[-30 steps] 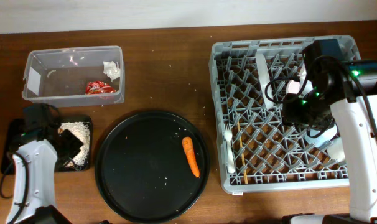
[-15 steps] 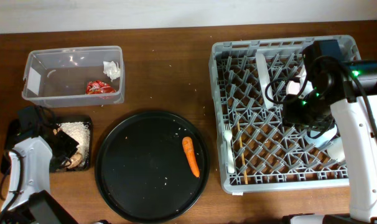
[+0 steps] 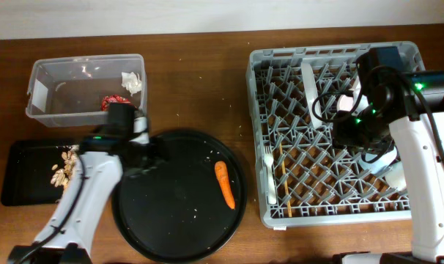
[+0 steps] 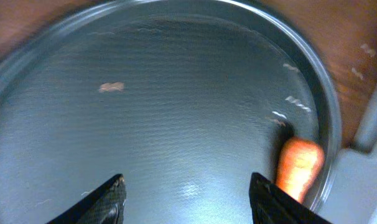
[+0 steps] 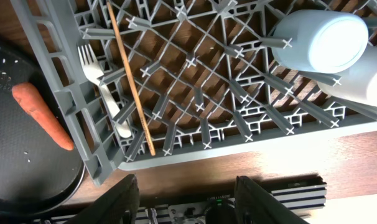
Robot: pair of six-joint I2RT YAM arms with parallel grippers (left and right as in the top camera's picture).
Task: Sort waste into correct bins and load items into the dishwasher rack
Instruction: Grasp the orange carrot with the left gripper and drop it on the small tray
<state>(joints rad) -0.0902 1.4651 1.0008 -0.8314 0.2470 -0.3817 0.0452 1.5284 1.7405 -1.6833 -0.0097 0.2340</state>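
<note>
L gripper [image 4: 187, 186] is hovering wide open, empty, over round tray [image 3: 171, 205], left-centre; bare tray is lying open btw it and carrot [image 3: 225, 184]. Carrot: orange, tapered, lying just inside tray's right rim. L arm [image 3: 90, 183] has swung in from black bin [image 3: 24, 183] left of tray. R gripper [image 5: 187, 186]: open, empty, over rack [image 3: 291, 121] right of tray.

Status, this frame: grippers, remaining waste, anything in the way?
Left gripper open, empty, over large round black tray. Right gripper open, empty, over grey plastic dishwasher rack. Orange carrot on tray's right side, untouched. Path to it clear.
</note>
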